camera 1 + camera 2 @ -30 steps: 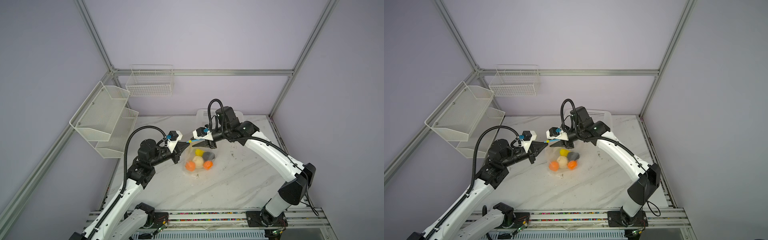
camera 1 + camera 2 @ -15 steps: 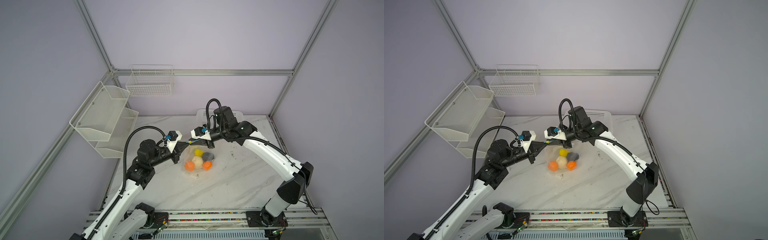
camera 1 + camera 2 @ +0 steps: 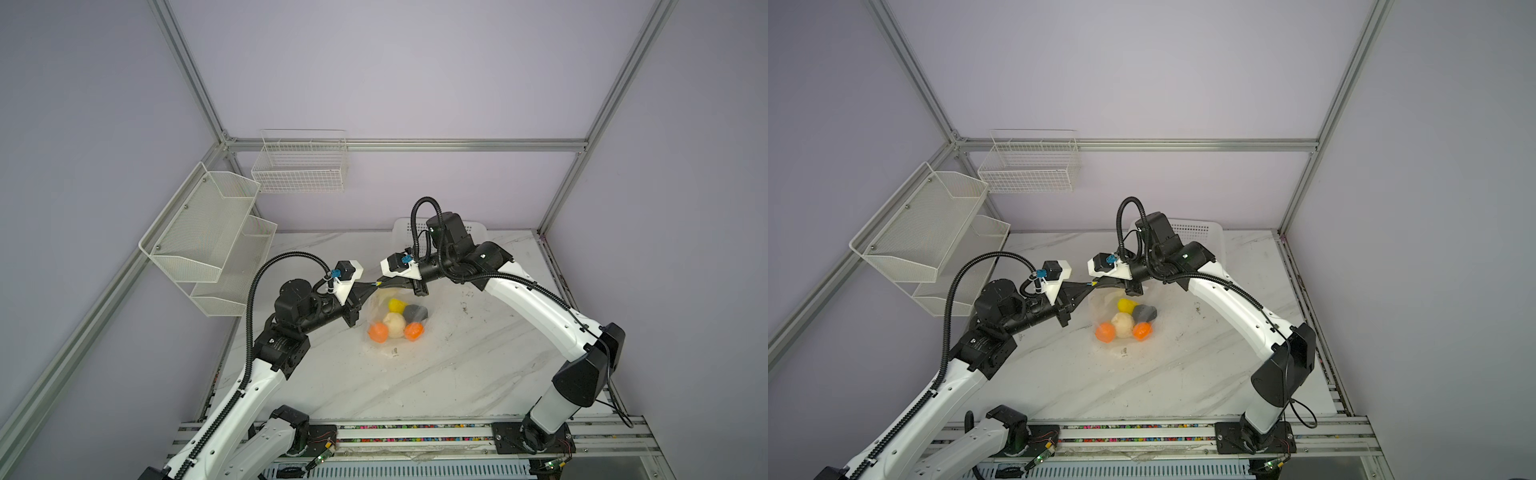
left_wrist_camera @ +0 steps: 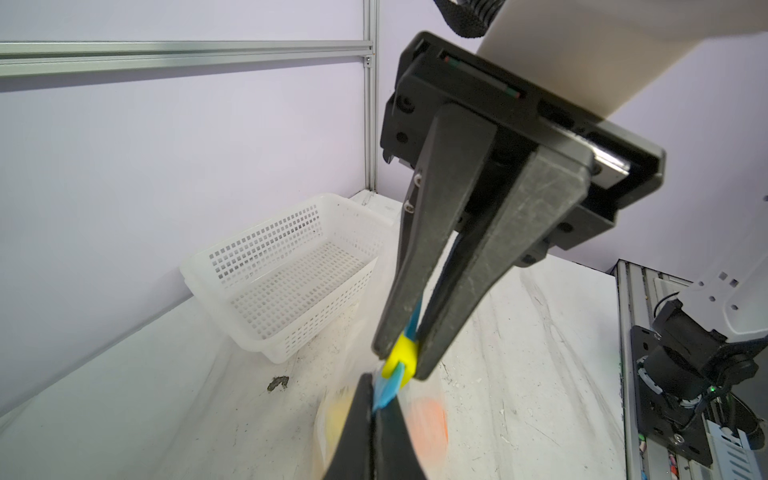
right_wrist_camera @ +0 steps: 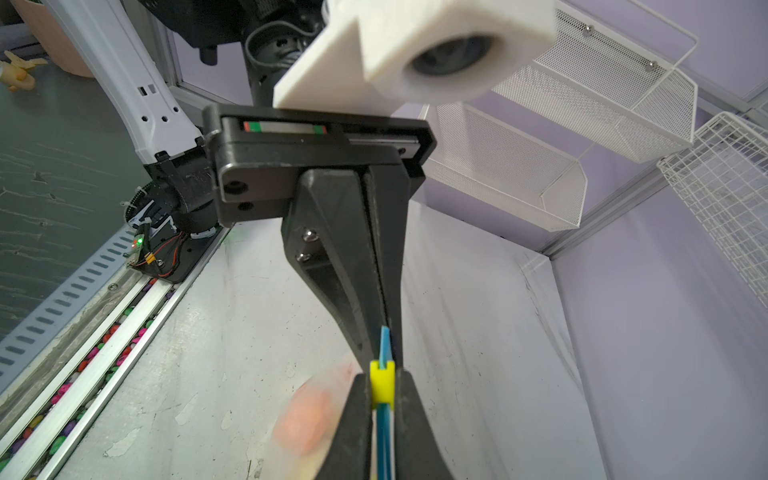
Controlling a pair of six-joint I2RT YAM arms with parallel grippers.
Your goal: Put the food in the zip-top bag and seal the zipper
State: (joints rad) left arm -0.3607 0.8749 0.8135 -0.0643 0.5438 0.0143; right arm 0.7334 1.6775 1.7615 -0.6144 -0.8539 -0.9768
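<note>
Marbled tabletop (image 3: 457, 374) is occupied by the zip-top bag (image 3: 376, 305), food (image 3: 394, 324) seen inside. Its raised zipper (image 4: 386, 390) is pinched by the left fingers (image 5: 332, 266), the yellow slider (image 4: 400, 357) by the right fingers (image 4: 432, 232).

White perforated basket (image 4: 270, 253) at marble table (image 3: 415, 382) rear; wire basket (image 3: 299, 170), two-tier mesh shelf (image 3: 203, 232) wall-mounted.

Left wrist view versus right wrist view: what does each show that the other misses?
Only left wrist: the white perforated basket. Only right wrist: the mesh wall shelves and wire basket. Both: the right gripper pinching the yellow slider, the left gripper shut on the blue zipper strip, and a blurred orange fruit.
</note>
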